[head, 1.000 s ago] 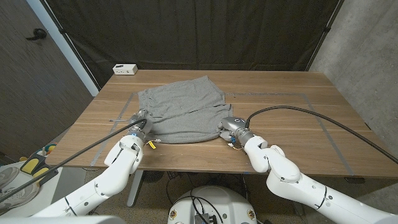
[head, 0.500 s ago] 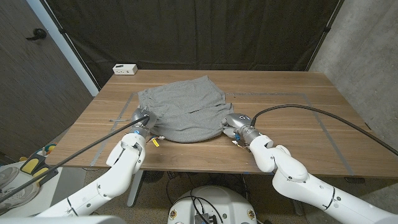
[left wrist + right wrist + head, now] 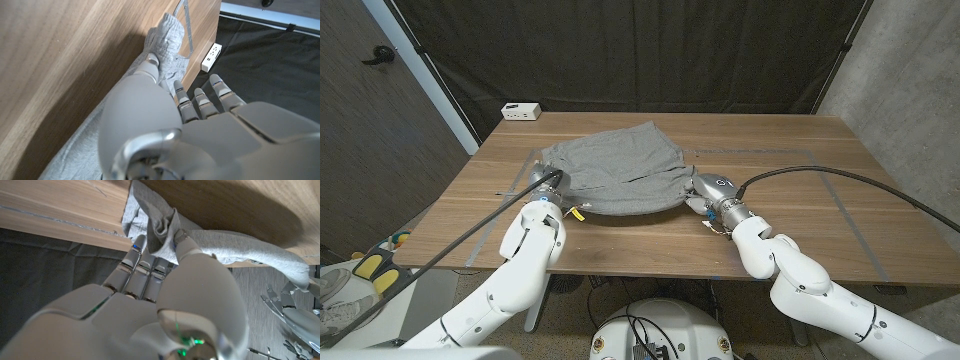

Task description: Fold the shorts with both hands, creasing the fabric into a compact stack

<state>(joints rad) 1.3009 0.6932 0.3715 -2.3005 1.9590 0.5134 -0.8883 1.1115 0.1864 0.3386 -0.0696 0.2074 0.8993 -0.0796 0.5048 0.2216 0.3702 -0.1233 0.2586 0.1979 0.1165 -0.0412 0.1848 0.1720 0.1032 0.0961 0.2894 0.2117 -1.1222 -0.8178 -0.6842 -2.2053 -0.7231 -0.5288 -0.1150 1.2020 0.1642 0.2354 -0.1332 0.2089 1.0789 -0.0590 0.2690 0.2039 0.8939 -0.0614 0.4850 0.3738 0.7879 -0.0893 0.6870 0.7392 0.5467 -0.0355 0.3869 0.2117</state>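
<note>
1. head view looks down from above the near edge, facing the far curtain, taking in the whole table [image 3: 790,150].
2. left wrist view sits close behind the left hand [image 3: 165,125], turned.
3. right wrist view sits close behind the right hand [image 3: 165,300], turned.
4. all three share the shorts [image 3: 615,170].
</note>
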